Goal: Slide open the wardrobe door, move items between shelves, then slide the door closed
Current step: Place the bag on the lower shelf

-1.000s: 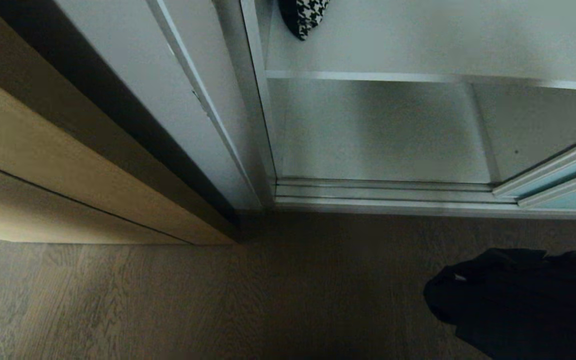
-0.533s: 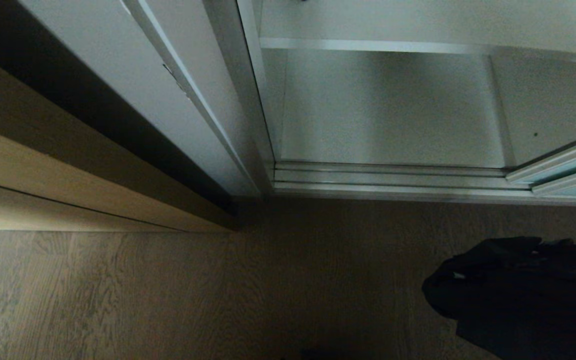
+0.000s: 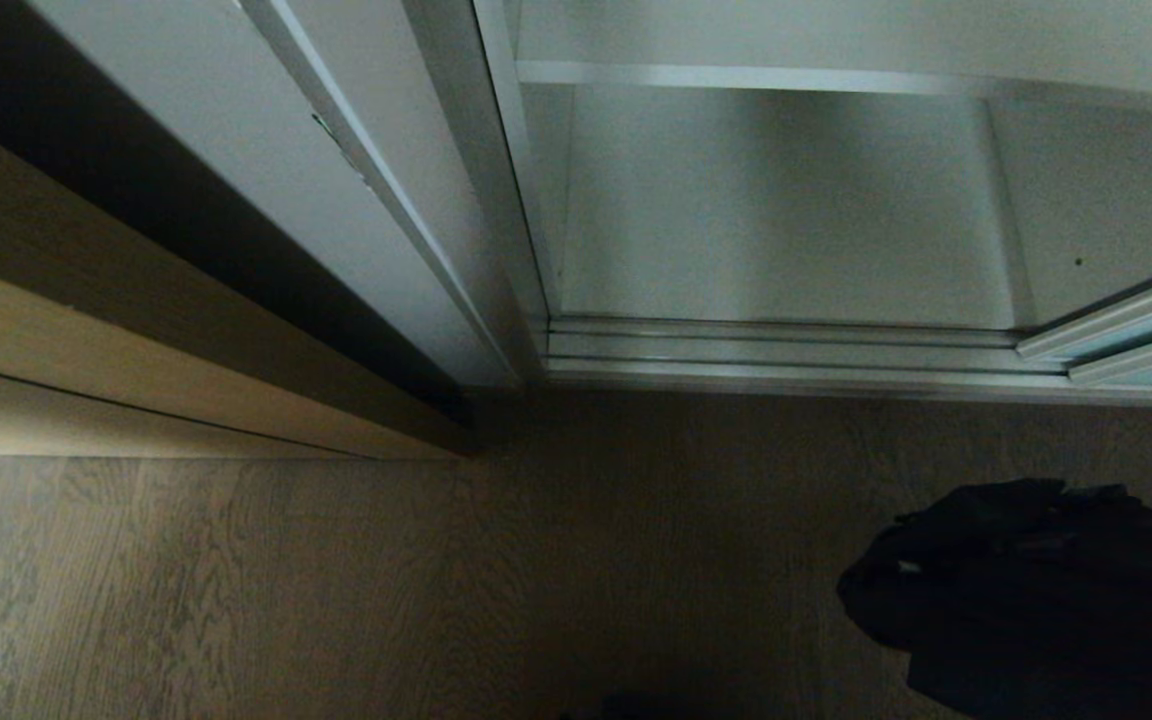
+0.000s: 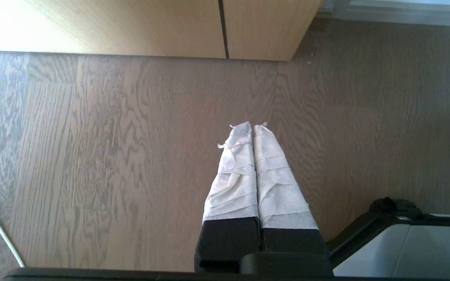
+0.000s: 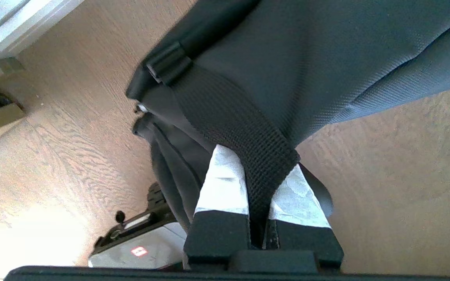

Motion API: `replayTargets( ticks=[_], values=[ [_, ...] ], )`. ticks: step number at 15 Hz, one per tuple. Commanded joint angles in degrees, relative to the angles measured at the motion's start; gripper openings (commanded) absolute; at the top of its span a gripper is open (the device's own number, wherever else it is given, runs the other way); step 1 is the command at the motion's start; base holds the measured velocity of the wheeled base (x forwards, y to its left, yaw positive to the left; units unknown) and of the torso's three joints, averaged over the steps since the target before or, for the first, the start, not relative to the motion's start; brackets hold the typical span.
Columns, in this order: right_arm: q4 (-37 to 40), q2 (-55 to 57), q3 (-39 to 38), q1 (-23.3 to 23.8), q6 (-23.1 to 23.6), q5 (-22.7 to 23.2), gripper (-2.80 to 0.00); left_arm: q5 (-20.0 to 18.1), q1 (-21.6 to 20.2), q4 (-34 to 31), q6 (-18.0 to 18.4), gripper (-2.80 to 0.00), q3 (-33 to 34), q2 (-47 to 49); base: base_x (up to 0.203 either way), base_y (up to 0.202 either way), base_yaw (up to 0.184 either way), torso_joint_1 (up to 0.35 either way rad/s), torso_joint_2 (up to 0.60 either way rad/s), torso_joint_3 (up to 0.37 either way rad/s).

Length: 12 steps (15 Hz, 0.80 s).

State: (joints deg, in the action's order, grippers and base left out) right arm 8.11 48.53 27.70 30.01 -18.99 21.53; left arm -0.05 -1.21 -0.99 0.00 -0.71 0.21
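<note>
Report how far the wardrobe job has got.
Done: the sliding wardrobe door stands slid aside, bottom compartment open. In hand: the right gripper is shut on the black bag strap, bag above the floor. Left: shelving the bag, closing the door. The left gripper idles, shut.

Dim, soft head view, perhaps slightly blurred, sunlit glare in wrist views
</note>
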Motion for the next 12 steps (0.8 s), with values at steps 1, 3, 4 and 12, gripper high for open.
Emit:
replayTargets(
  ticks=[1, 3, 4, 12],
  values=[
    [-1.3, 3.0, -0.1, 0.0, -2.6, 0.3, -2.80, 0.0, 0.0, 0.0, 0.0, -2.80, 0.0, 0.0, 0.000, 0.000, 0.000, 0.000, 0.00, 0.000],
    [-4.4, 6.0, 0.8, -0.1, -5.5, 1.9, -2.80, 0.0, 0.0, 0.0, 0.0, -2.80, 0.0, 0.0, 0.000, 0.000, 0.000, 0.000, 0.00, 0.000],
    [-5.6, 6.8, 2.2, -0.1, -6.4, 3.7, -2.80, 0.0, 0.0, 0.0, 0.0, -2.80, 0.0, 0.0, 0.000, 0.000, 0.000, 0.000, 0.00, 0.000],
    [-6.1, 7.2, 11.6, -3.2, -9.0, 11.5, -2.80, 0.0, 0.0, 0.0, 0.0, -2.80, 0.0, 0.0, 0.000, 0.000, 0.000, 0.000, 0.00, 0.000]
  ],
)
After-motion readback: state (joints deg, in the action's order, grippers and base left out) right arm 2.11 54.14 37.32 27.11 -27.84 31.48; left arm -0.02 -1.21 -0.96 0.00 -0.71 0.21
